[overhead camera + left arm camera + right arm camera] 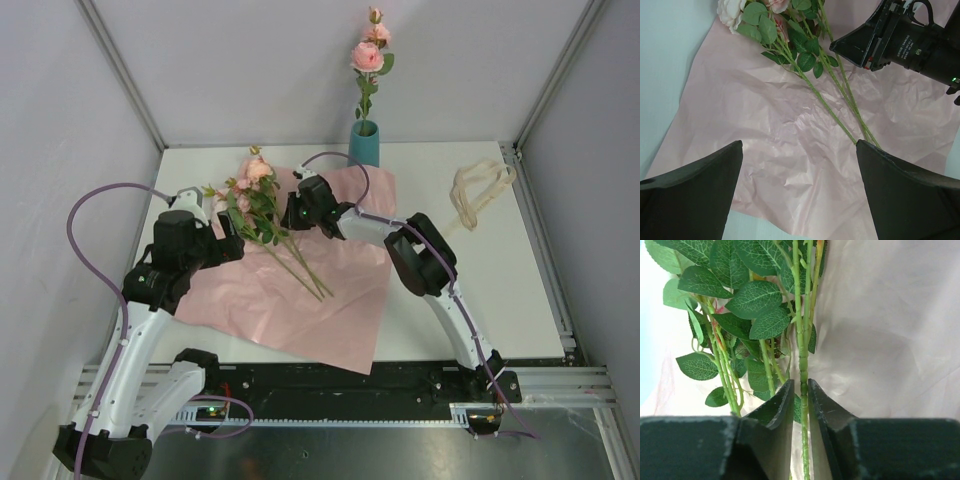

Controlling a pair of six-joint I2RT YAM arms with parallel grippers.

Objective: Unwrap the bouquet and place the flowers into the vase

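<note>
Right gripper [800,390], jaws nearly together, pinches one thin green stem of the flowers [262,205], which lie leafy and pale pink on the crinkled lilac-pink paper sheet [300,300]. Left gripper [799,190] hovers spread wide over the sheet. The matte teal vase [364,143] holds roses at the white table's [470,290] far edge; cream ribbon [478,190] lies apart.

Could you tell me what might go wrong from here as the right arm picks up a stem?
The right gripper has its jaws around one thin stem; it may slip or swing. Neighbouring leaves could tangle and drag other flowers along. The vase already holds a rose, but most of the mouth is free.
</note>
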